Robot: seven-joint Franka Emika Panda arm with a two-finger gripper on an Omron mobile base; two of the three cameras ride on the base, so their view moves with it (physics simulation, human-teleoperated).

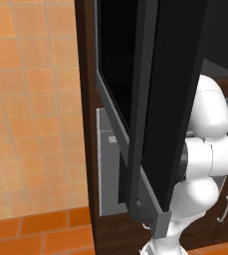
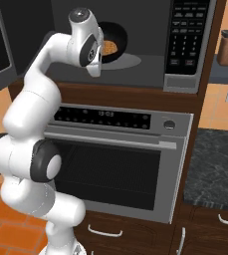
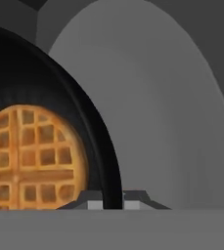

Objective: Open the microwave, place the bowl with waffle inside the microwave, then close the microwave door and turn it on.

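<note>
Sitting inside microwave: black bowl with waffle.

Lighting is even and diffuse across all three rendered views; no single source can be identified. The tiled wall reads bright and flat orange, without glare. The microwave door is black with a grey frame, carrying no reflection or highlight. The arm shows soft shading on its rounded shells, darker underneath. The microwave interior is dim grey, with a lighter grey round plate under the bowl. In the hand view the waffle is evenly lit and the bowl's rim is near-black. Edges appear slightly soft and pixelated throughout; no lens distortion is evident.
</note>
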